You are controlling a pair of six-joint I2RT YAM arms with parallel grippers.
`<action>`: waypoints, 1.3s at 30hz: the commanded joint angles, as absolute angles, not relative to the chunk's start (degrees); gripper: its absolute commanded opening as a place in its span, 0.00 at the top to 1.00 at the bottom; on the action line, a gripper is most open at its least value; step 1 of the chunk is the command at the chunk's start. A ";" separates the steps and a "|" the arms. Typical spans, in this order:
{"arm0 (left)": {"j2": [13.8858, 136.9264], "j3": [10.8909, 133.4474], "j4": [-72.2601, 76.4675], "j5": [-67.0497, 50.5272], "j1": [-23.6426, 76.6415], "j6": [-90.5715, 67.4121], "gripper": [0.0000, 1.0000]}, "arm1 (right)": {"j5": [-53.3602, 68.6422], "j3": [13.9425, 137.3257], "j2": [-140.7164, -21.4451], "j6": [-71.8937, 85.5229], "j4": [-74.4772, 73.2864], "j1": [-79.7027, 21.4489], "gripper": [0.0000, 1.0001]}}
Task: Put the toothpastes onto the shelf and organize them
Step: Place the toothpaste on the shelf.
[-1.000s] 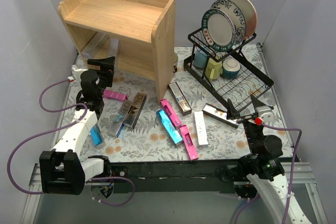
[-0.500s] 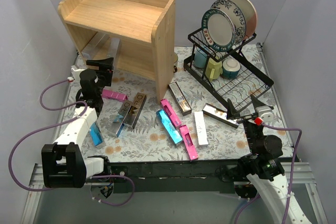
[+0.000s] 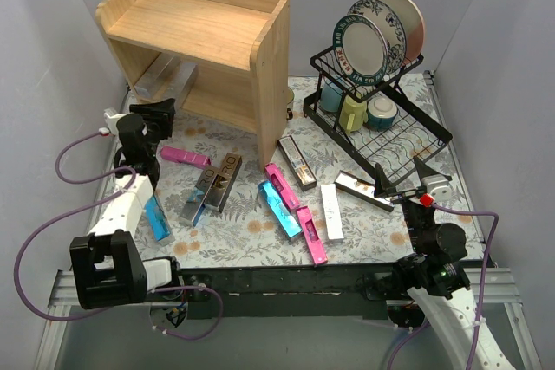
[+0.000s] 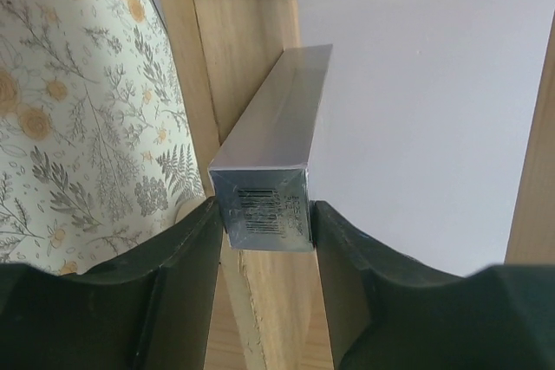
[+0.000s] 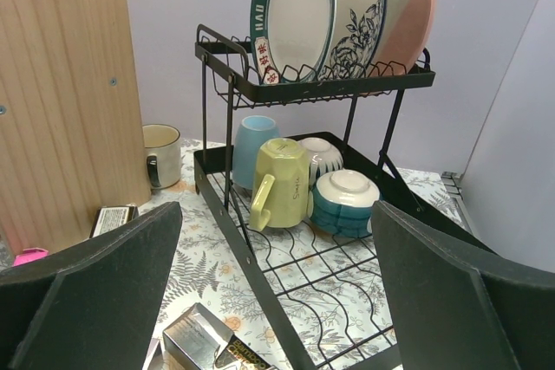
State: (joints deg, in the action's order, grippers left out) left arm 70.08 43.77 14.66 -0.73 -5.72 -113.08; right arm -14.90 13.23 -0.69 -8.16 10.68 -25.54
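On the floral table (image 3: 251, 253), most toothpastes (image 3: 282, 205) lie loose. The left tool (image 4: 266, 214) clamps a silver carton (image 4: 277, 119) at the lower tier of the shelf (image 3: 199, 28). The right tool (image 5: 273, 257) is spread apart and holds nothing. The task looks barely begun.

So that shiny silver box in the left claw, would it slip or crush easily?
The silver carton looks glossy, so it may be somewhat slippery between the fingers of the left gripper. Its crisp square edges suggest stiff but hollow card, probably light and crushable under a hard squeeze. Flat-sided, it should slide along the shelf rather than roll.
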 commanded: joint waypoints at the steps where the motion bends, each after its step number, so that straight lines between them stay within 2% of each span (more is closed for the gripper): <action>1: 71.19 47.20 15.03 -5.09 -9.57 -111.10 0.60 | -15.91 13.89 3.16 -8.53 13.18 -25.84 0.02; 9: 75.84 49.13 16.43 -10.02 -13.09 -111.00 0.59 | -15.82 13.97 2.99 -8.53 13.01 -25.84 0.01; 25: 79.80 52.03 18.99 -9.58 -14.50 -110.92 0.58 | -15.82 14.06 2.46 -8.61 12.92 -25.84 0.01; 29: 81.03 53.52 17.84 -10.63 -14.94 -110.21 0.55 | -15.73 13.97 2.37 -8.70 13.01 -25.75 0.01; 32: 81.39 53.53 17.58 -10.72 -15.12 -109.95 0.51 | -15.65 14.06 2.20 -8.70 12.92 -25.84 0.01; 39: 79.63 52.56 16.61 -10.63 -15.82 -109.34 0.26 | -15.47 13.97 2.11 -8.61 13.10 -25.84 0.02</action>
